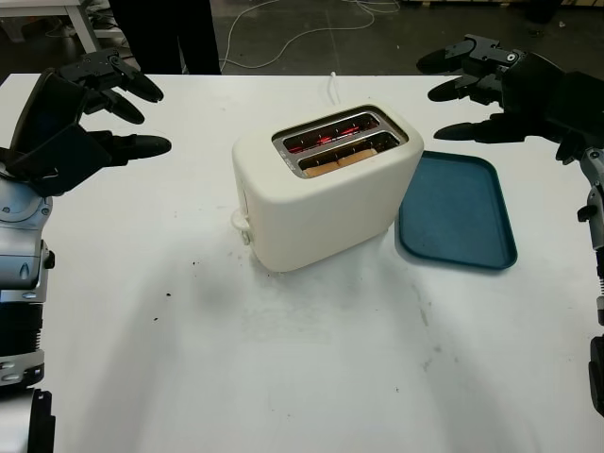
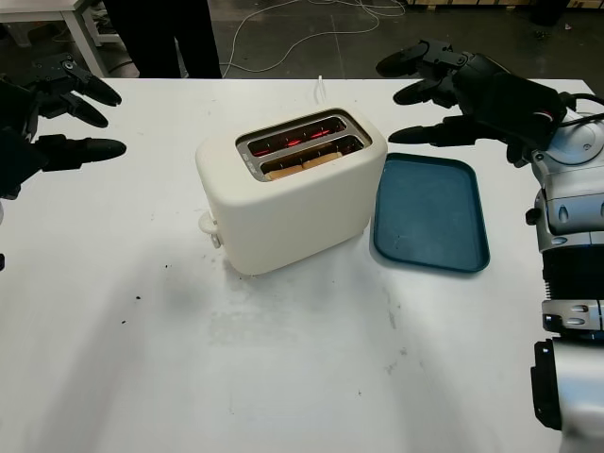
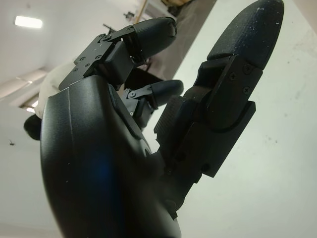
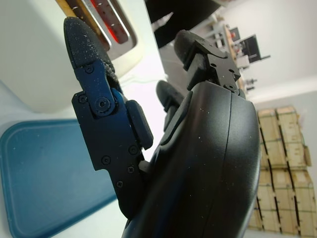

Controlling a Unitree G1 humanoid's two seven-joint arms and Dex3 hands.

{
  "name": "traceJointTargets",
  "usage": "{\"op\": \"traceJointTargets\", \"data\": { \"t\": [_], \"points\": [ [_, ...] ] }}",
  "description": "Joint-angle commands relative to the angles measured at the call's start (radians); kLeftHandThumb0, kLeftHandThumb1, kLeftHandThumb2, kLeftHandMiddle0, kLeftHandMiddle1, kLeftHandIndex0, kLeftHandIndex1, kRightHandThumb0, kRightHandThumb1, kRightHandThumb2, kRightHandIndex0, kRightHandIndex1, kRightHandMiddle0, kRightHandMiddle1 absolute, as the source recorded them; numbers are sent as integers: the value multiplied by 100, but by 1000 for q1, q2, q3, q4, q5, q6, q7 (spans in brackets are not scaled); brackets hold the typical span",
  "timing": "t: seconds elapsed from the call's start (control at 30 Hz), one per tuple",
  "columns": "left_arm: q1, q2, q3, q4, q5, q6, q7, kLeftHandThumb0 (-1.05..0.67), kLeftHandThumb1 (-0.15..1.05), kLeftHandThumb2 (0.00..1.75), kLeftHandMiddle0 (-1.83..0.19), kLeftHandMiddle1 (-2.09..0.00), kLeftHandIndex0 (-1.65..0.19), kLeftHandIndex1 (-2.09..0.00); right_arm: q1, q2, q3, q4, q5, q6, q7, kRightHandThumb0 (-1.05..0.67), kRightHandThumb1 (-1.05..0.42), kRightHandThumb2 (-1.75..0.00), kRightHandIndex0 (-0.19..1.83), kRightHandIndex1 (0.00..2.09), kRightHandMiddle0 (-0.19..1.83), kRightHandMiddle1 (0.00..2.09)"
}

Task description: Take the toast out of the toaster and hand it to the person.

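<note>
1. A white table (image 1: 283,377) carries a cream toaster (image 1: 321,193) and, just beside it, a blue tray (image 1: 458,212).
2. The toast (image 1: 342,160) sits low in the near slot (elements glowing red).
3. The left hand (image 1: 80,118) and right hand (image 1: 505,90) hover released at either side.
4. The toast is likely light, stiff, crumbly and hot; pinch its top edge.

Blue tray (image 1: 460,209) on white table (image 1: 311,368)

The space above the toaster (image 1: 326,189) is left unobstructed, with bare table (image 1: 283,377) on its near and left sides. On its right, the surface is taken up by a tray (image 1: 458,212), just beside it.
</note>
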Motion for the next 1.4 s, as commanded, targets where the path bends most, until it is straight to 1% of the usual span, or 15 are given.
{"op": "traceJointTargets", "data": {
  "t": [0.0, 0.17, 0.3, 0.57, 0.7, 0.8, 0.97, 1.13, 1.23, 1.37],
  "points": [
    [8, -1, 7, -14, -8, 14, 1, -105, 70, 0, -44, -131, -49, -114, 0, 3, -2, -4, -3, -13, -4, -74, -79, 0, 0, 81, 6, 67],
    [10, -2, 8, -33, -14, 46, -3, -105, 67, 0, -41, -134, -48, -115, -3, 7, -5, 5, 7, -17, 2, -72, -78, 0, 0, 82, 6, 67],
    [10, 1, 5, -28, -5, 35, 0, -105, 69, 1, -43, -133, -48, -115, -3, 5, 0, -4, 0, -9, -1, -72, -78, 0, 0, 82, 5, 67],
    [6, 2, 7, -20, -11, 28, -4, -105, 68, 0, -42, -136, -47, -117, -6, 6, -4, 4, 8, -3, 4, -73, -78, 0, 0, 81, 5, 67],
    [7, 6, 5, -15, 1, 14, 3, -105, 71, 1, -46, -131, -49, -114, -3, 5, -2, -16, 3, 18, -4, -72, -78, 0, 0, 80, 4, 67],
    [6, 4, 5, -11, 1, 7, 4, -105, 72, 1, -47, -130, -50, -113, -2, 1, 2, -5, -6, -13, -2, -74, -79, -1, 0, 80, 5, 67],
    [7, 6, 3, -12, 8, 4, 7, -105, 73, 1, -48, -129, -50, -113, -6, 6, -2, 1, 3, -2, 2, -74, -79, 0, 0, 80, 5, 67],
    [5, 2, 6, -9, -5, 9, 1, -105, 70, 0, -47, -130, -50, -113, 0, 3, 1, -17, -7, 3, -8, -73, -78, 0, 0, 81, 5, 67],
    [5, 1, 8, -9, -6, 14, 2, -105, 69, 0, -46, -131, -50, -114, 1, 3, 2, -9, -11, -23, -7, -73, -79, 0, 0, 82, 5, 67],
    [5, -1, 8, -4, -8, 7, 3, -105, 68, 0, -45, -133, -50, -115, 1, 2, 2, -13, -12, -10, -5, -73, -79, 0, 0, 82, 5, 67]
  ]
}}
